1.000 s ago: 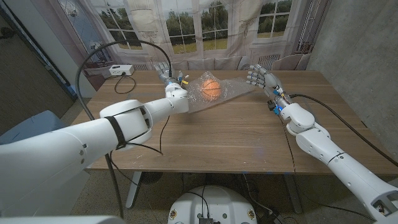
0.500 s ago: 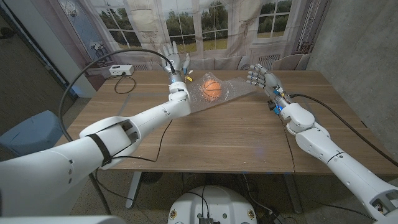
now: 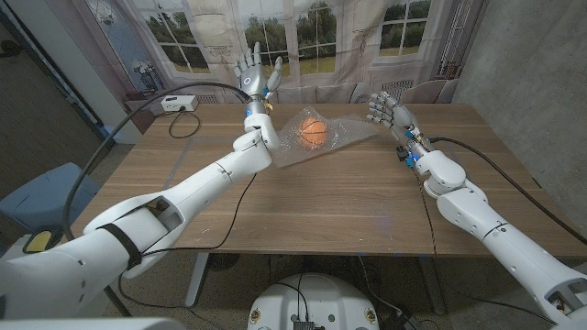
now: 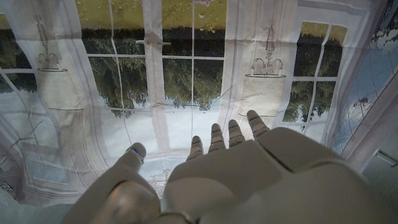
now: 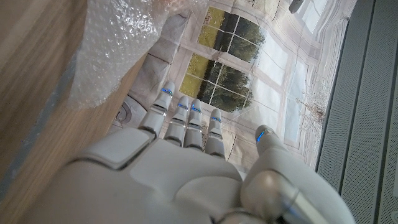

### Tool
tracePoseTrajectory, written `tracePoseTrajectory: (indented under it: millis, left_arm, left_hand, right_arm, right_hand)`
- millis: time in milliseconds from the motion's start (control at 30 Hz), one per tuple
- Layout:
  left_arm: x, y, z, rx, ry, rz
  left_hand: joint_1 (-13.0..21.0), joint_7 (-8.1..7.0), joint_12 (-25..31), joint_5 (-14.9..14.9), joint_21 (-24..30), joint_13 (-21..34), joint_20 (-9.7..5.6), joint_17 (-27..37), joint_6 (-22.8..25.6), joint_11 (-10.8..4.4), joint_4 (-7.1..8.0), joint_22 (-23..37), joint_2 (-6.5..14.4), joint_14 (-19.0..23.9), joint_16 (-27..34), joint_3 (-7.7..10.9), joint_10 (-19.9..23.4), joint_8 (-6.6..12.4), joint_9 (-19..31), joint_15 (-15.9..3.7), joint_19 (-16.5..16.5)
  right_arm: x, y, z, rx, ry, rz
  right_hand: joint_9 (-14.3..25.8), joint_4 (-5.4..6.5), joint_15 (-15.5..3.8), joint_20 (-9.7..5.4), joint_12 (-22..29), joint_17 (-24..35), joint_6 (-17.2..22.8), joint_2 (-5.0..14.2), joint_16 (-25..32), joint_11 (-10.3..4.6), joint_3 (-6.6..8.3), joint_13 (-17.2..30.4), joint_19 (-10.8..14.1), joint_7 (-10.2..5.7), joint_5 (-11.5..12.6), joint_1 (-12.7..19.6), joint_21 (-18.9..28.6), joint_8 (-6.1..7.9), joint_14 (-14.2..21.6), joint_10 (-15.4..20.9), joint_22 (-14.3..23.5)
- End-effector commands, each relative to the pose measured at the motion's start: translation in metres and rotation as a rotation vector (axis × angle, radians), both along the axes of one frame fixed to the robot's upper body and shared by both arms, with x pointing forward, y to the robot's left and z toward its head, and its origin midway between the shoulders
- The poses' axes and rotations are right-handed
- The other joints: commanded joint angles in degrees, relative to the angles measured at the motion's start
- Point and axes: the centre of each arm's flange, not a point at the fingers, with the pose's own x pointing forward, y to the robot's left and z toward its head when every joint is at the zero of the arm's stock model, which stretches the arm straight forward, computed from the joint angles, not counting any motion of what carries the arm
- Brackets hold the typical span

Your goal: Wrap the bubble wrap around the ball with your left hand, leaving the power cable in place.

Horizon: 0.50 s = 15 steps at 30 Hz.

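Head view: An orange ball (image 3: 313, 131) lies at the far middle of the wooden table (image 3: 303, 197), enclosed in a loose sheet of clear bubble wrap (image 3: 337, 139) that spreads flat on the tabletop around it. The left hand (image 3: 254, 73) is raised above the table's far edge, beyond the wrap and apart from it, fingers spread and holding nothing. The right hand (image 3: 388, 114) stands just beside the wrap's right corner, fingers apart and empty; whether it touches the sheet cannot be told. A white power adapter (image 3: 177, 104) sits at the far left corner, with a black power cable (image 3: 183, 125) looping beside it.

Left wrist view: The back of the left hand (image 4: 211, 177) faces away from a printed window backdrop (image 4: 186, 68); fingers extended, slightly apart.

Right wrist view: The right hand (image 5: 186, 162) has fingers extended side by side, thumb apart. The bubble wrap (image 5: 115, 43) edge lies on the table (image 5: 31, 93) near the fingertips.
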Motion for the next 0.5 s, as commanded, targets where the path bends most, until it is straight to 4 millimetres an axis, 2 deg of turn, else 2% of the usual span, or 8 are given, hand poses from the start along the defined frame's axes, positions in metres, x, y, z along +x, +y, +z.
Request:
tracePoseTrajectory:
  millis: [33, 133, 200, 233, 300, 500]
  left_arm:
    - [-0.03, 0.021, 0.008, -0.101, 0.142, -0.363]
    - [-0.035, 0.029, 0.004, -0.128, 0.189, -0.452]
    - [-0.039, 0.035, 0.001, -0.142, 0.213, -0.495]
    - [-0.041, 0.038, -0.001, -0.143, 0.219, -0.513]
    - [-0.046, 0.043, -0.005, -0.147, 0.239, -0.543]
    - [-0.056, 0.061, -0.018, -0.18, 0.297, -0.651]
  left_hand:
    - [0.5, -0.28, -0.5, 0.1, 0.0, 0.0, 0.34, 0.1, -0.8, 0.37, -0.73, 0.0, -0.5, -0.6, -0.4, 0.04, -0.9, -0.38, 0.2, 0.77, 0.2]
    - [0.6, -0.09, -0.9, 0.2, -0.8, 0.1, 0.36, 0.1, -1.7, 0.65, -1.02, 0.0, -0.5, -1.6, -0.8, -0.05, -1.8, -0.7, 0.2, 0.8, -0.8]
    - [0.6, -0.12, -1.2, 0.2, -1.3, 0.1, 0.35, 0.2, -2.0, 0.81, -1.13, 0.1, -0.5, -2.3, -1.0, -0.14, -2.4, -0.76, 0.2, 0.9, -1.7]
    - [0.6, -0.11, -1.2, 0.2, -1.4, 0.1, 0.35, 0.2, -2.1, 0.85, -1.15, 0.1, -0.5, -2.4, -1.0, -0.15, -2.5, -0.77, 0.2, 0.95, -1.8]
    - [0.6, -0.07, -1.4, 0.3, -1.6, 0.1, 0.35, 0.2, -2.3, 0.83, -1.18, 0.1, -0.5, -2.7, -1.1, -0.19, -2.7, -0.78, 0.2, 0.88, -2.2]
    - [0.6, -0.01, -1.5, 0.3, -2.0, 0.1, 0.36, 0.2, -2.7, 0.98, -1.23, 0.1, -0.5, -3.1, -1.1, -0.27, -3.1, -0.84, 0.2, 0.79, -2.7]
  right_arm:
    - [0.009, -0.003, 0.005, 0.027, -0.03, 0.008]
    - [0.011, -0.005, 0.006, 0.045, -0.04, 0.014]
    - [0.013, -0.005, 0.006, 0.055, -0.046, 0.022]
    - [0.013, -0.006, 0.007, 0.062, -0.049, 0.024]
    - [0.013, -0.006, 0.007, 0.082, -0.057, 0.023]
    - [0.012, -0.008, 0.012, 0.115, -0.07, 0.021]
  right_hand:
    - [0.0, -1.01, -1.91, -1.35, -0.1, -0.1, -0.4, -0.93, -0.3, -0.48, 0.01, 0.2, -3.3, -0.52, 0.7, 0.3, -0.3, -0.14, -3.7, -2.0, 0.2]
    - [0.0, -1.41, -2.93, -2.55, -0.1, -0.2, -0.6, -1.04, -0.4, -0.6, -0.02, 0.2, -4.7, -0.84, 0.8, 0.5, -0.2, -0.16, -5.8, -3.0, 0.1]
    - [0.0, -1.6, -2.91, -2.8, -0.2, -0.3, -0.8, -1.14, -0.4, -0.98, -0.07, 0.1, -5.6, -1.04, 0.9, 0.5, -0.2, -0.19, -6.8, -3.6, 0.1]
    - [0.0, -1.71, -2.62, -2.91, -0.1, -0.3, -0.9, -1.21, -0.3, -0.84, -0.15, 0.1, -7.0, -1.12, 0.9, 0.4, -0.4, -0.18, -7.4, -4.0, 0.1]
    - [0.0, -1.84, -2.46, -2.86, -0.1, -0.4, -1.0, -1.25, -0.2, -1.05, -0.2, 0.0, -8.2, -1.26, 1.0, 0.4, -0.5, -0.19, -8.0, -4.4, 0.0]
    - [0.0, -1.96, -2.4, -1.87, -0.1, -0.4, -1.4, -1.62, -0.1, -1.21, -0.48, 0.0, -9.2, -1.58, 1.0, 0.2, -0.4, -0.28, -8.5, -5.0, 0.0]
